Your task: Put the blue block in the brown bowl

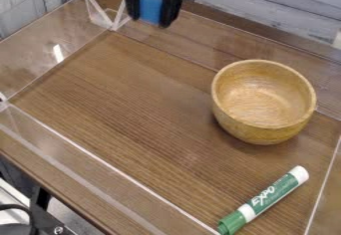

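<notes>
The blue block (156,4) hangs high above the table at the top of the view, and my gripper (158,17) is shut on it, with a black finger on each side. My gripper points down and its upper part is cut off by the frame's top edge. The brown bowl (264,66) stands upright and empty on the wooden table at the right. It is well to the right of the held block and lower in the picture.
A green-and-white marker pen (264,213) lies at the front right near the table's edge. Clear plastic walls (54,52) fence the wooden tabletop (120,110) on the left, back and front.
</notes>
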`<state>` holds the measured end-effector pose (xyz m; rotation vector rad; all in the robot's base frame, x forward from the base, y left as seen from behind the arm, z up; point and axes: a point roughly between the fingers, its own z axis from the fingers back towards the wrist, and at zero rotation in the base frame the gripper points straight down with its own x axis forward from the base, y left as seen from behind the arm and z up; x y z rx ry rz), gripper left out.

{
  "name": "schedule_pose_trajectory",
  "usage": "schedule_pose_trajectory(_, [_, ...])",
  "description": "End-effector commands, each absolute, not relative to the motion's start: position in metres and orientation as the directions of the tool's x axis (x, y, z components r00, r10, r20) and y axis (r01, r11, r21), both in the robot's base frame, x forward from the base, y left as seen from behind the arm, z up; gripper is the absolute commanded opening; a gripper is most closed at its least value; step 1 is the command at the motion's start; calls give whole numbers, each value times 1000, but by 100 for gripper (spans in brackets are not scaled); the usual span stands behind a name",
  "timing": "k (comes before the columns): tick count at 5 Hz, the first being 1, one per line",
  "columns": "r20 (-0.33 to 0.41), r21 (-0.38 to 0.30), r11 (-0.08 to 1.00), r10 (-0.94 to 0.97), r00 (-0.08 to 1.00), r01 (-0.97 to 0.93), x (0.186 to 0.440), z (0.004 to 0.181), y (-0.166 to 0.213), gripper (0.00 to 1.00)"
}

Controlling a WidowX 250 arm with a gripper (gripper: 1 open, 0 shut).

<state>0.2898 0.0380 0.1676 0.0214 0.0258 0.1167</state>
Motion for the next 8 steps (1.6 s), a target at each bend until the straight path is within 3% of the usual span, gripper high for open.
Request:
schedule_pose_trajectory(1, [65,20,997,79,995,-80,287,196,17,0])
schedule_pose_trajectory(5, [96,1,1000,-26,995,26,269,203,-86,0])
schedule_pose_trajectory(6, [106,-4,1000,-15,994,16,276,198,-91,0])
schedule_pose_trajectory(8, [99,-6,1000,15,995,-14,268,174,-107,0])
